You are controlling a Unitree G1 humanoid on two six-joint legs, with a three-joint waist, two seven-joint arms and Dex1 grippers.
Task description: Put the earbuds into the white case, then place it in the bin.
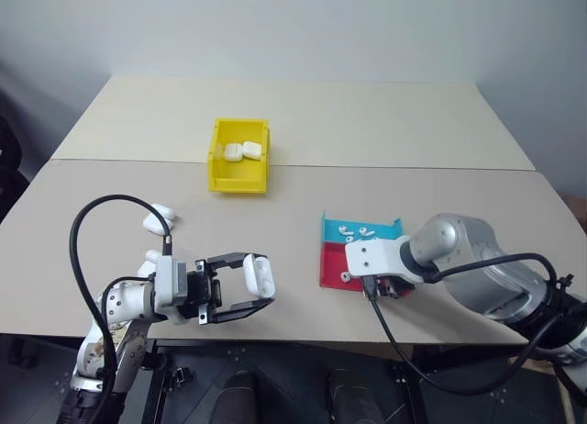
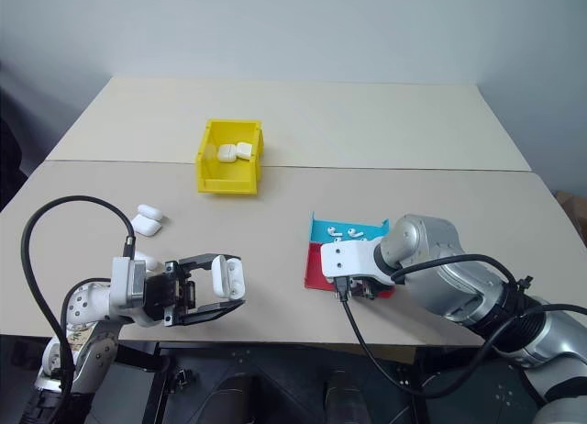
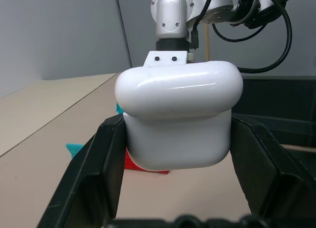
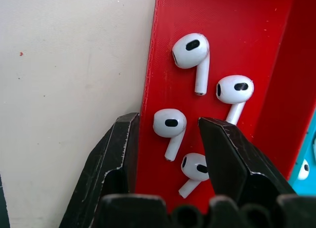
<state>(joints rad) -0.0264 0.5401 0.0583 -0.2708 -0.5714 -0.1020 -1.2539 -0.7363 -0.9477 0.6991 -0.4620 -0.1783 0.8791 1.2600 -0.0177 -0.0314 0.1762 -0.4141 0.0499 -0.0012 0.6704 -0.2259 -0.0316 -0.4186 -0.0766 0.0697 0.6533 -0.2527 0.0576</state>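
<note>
Left gripper [image 1: 249,284] clamps a white case [image 1: 260,275] between its black fingers, lid open, held above the table's [image 1: 385,121] near edge. Right gripper [image 4: 168,134] points down over the red tray [image 4: 232,35] at near right, jaws parted around one of the earbuds [image 4: 169,124], not yet pinching; three more lie beside it. The yellow bin [image 1: 220,174] sits farther back, centre-left, with cases inside; spare cases [image 1: 158,218] lie at near left

Left gripper [image 1: 246,285] clamped and pointing sideways, right gripper [image 4: 168,139] parted, angled steeply down
</note>
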